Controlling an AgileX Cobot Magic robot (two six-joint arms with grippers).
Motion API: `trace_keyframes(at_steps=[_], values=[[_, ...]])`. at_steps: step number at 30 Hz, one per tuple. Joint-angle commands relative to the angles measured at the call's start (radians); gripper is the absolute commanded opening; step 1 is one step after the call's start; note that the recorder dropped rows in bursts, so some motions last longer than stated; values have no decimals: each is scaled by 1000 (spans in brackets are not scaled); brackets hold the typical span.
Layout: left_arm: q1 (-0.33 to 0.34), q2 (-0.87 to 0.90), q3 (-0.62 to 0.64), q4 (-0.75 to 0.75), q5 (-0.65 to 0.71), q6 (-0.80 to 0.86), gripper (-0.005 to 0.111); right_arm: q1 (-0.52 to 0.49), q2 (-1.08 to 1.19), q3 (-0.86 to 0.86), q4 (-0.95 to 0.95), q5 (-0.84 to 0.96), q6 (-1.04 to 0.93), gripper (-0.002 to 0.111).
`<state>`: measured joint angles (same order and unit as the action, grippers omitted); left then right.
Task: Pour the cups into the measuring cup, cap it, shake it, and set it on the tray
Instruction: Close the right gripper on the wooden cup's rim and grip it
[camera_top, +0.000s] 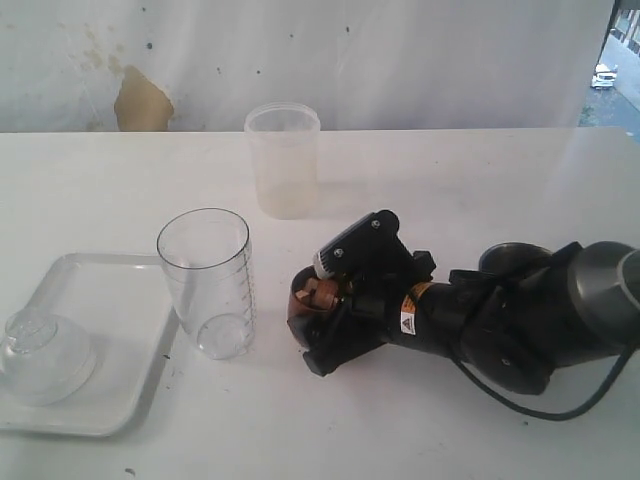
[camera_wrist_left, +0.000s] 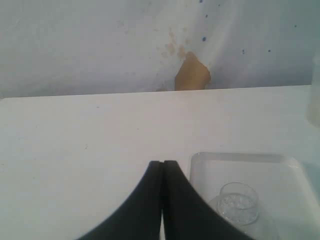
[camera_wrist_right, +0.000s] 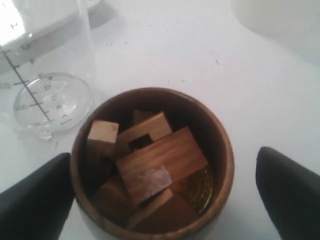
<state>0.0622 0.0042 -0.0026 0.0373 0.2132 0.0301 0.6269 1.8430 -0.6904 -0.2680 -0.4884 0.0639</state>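
The small brown wooden cup (camera_wrist_right: 150, 165) holds several wooden blocks and stands right of the clear measuring cup (camera_top: 205, 282). My right gripper (camera_top: 316, 305) is open and straddles the wooden cup, one finger (camera_wrist_right: 35, 200) beside its wall, the other (camera_wrist_right: 290, 190) a little apart from it. The measuring cup (camera_wrist_right: 45, 80) stands upright and looks empty. Behind it stands the frosted tumbler (camera_top: 283, 160). The white tray (camera_top: 110, 300) lies at the left. My left gripper (camera_wrist_left: 162, 163) is shut on nothing, above the table near the tray (camera_wrist_left: 240, 157). It is out of the exterior view.
A clear domed lid (camera_top: 42, 355) lies on the tray; the left wrist view shows the lid (camera_wrist_left: 239, 202) too. A dark rounded rim (camera_top: 512, 256) shows behind my right arm; I cannot tell what it is. A cable (camera_top: 560, 405) trails from that arm.
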Motion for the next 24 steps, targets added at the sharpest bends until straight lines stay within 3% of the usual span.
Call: trace_keyframes(at_steps=[1, 9, 12, 20, 24], values=[[-5, -4, 3, -7, -5, 0, 0, 0, 12, -27, -1, 59, -9, 89], [-5, -4, 3, -7, -5, 0, 0, 0, 66, -50, -1, 63, -9, 85], [-5, -4, 3, -7, -5, 0, 0, 0, 68, -59, -1, 68, -9, 68], [-5, -4, 3, -7, -5, 0, 0, 0, 59, -68, -1, 74, -18, 4], [-5, -4, 3, -7, -5, 0, 0, 0, 54, -68, -1, 72, -18, 0]])
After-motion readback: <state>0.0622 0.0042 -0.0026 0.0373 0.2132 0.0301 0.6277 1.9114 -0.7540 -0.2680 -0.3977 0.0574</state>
